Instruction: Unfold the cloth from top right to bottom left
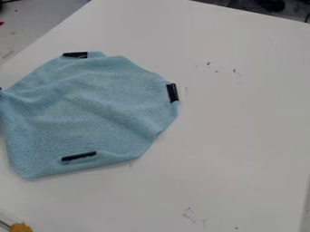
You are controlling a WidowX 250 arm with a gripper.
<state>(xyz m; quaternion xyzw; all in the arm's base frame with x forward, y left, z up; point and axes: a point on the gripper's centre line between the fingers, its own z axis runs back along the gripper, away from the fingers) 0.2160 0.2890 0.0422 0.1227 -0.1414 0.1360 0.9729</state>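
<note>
Cloth (91, 108) lies rumpled at left on the table (242, 136), creases gathered by the view's edge. Black strips (79, 156) near its rim probably mark grab spots for unfolding. I can't tell if my jaws are clenched or released.

Light blue cloth (97, 108) lying rumpled on white tabletop (242, 136), left of centre. Soft folds across middle; cloth narrows into bunched point at left edge of view. Three short black strips on cloth: top strip (75, 55) near upper edge, right strip (172, 93) upright along right edge, lower strip (79, 157) slightly slanted, near bottom edge. Small dark marks (209, 64) on tabletop, right of cloth. Orange-yellow object (21, 227) in bottom left corner, partly cut off. Grey surface (36, 22) beyond tabletop, upper left.
</note>
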